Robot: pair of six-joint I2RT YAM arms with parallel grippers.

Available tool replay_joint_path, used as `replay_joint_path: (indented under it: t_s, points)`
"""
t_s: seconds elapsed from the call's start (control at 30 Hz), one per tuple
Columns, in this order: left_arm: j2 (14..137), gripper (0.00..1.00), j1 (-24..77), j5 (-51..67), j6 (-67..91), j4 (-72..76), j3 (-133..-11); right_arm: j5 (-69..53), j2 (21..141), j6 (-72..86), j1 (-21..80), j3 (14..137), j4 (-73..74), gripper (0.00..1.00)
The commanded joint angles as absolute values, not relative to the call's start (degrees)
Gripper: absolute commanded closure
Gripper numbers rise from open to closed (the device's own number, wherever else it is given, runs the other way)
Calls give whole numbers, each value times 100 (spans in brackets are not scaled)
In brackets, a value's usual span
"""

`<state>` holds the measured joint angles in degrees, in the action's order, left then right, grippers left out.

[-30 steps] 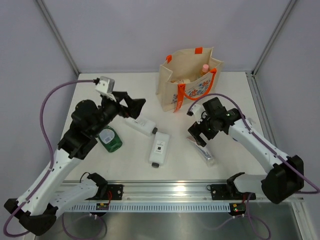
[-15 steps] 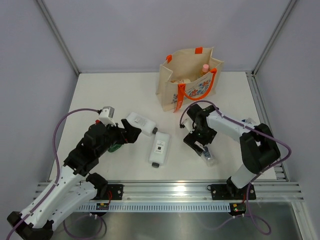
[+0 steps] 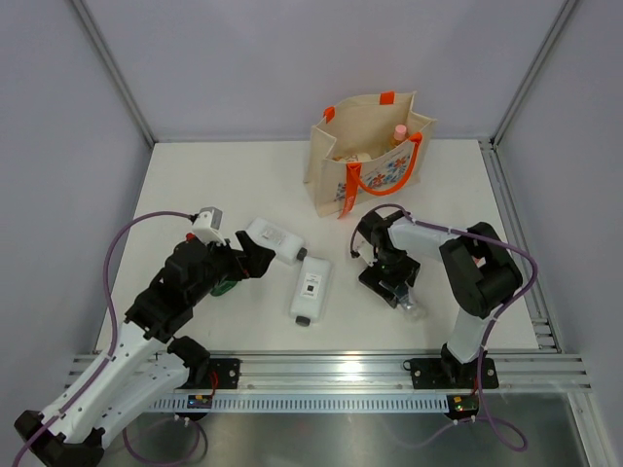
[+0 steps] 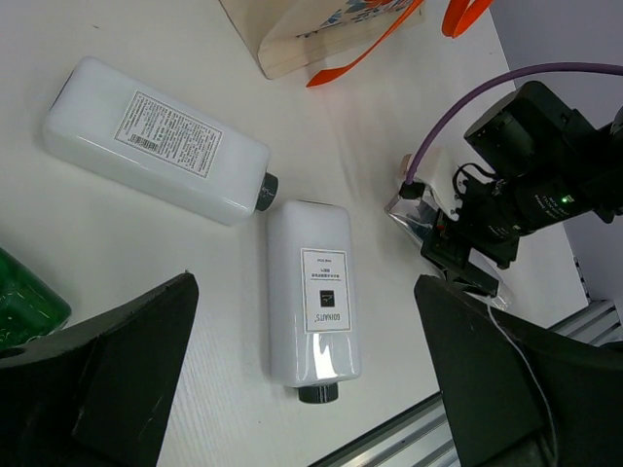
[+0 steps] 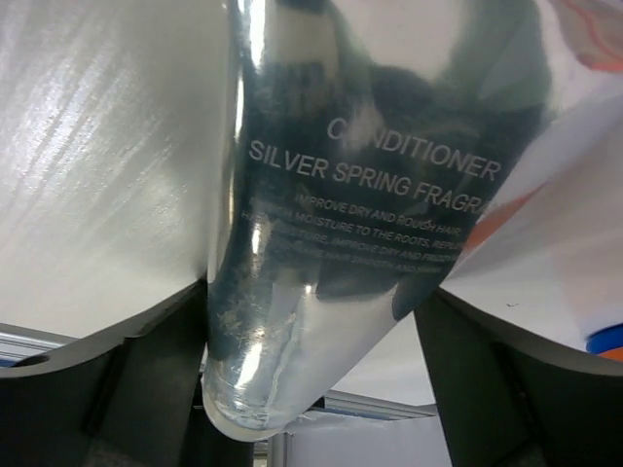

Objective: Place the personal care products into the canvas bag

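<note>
— Jaws on the right gripper (image 3: 394, 280)?
— Spread wide, astride a shiny silver squeeze tube (image 5: 321, 243) printed with conditioner lettering. In the wrist view, fingers close against both its sides. Pinched or merely flanked, cannot tell.
— And the tube itself?
— Flat on the white table (image 3: 195, 185), right of centre, one end poking out past the fingers toward the near edge.
— Jaws on the left gripper (image 3: 251, 261)?
— Fully apart, holding nothing. Hanging over the table's left half, just beside a flat white plastic bottle (image 4: 156, 141).
— Position of that one?
— Lying on its side, slanted, dark cap aimed at a second white bottle (image 4: 316, 287) of the same flat shape. Nearly touching there. Second one lengthwise, cap toward the near rail, label up.
— Anything else loose?
— A flat translucent green bottle (image 4: 24, 306), mostly hidden under the left arm, left of the white pair.
— And the bag?
— Beige canvas tote (image 3: 336, 161) with orange handles and a floral print, upright at the far middle of the table, mouth open, beyond the right gripper. Inside, a tan bottle (image 3: 399, 133) with a pink cap, standing against the right wall. Other pale shapes in there, too small to tell apart.
</note>
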<state>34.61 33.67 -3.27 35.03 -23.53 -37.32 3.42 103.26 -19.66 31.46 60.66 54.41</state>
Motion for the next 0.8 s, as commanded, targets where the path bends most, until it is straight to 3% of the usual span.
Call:
replay_joint_path:
  t_s: [0.0, 0.13, 0.2, 0.27, 0.5, 0.77]
  points:
    - [3472, 1, 3349, -396, 3533, -2101, -3718, 404, 10485, -2004, 3190, 6047, 5291, 16]
    - [3507, 1, 3349, -360, 3507, -2066, -3735, 238, 10407, -2048, 3199, 6064, 5326, 32]
    - [3524, 1, 3349, -360, 3498, -2083, -3735, 159, 10310, -2057, 3182, 6073, 5317, 50]
    - [3524, 1, 3349, -360, 3489, -2083, -3744, 80, 10073, -2083, 3182, 6091, 5352, 56]
    - [3507, 1, 3349, -343, 3437, -2135, -3797, -571, 8817, -2592, 3129, 6573, 5853, 60]
    - [3507, 1, 3349, -325, 3357, -2171, -3858, -756, 7945, -3251, 2883, 8637, 6021, 66]
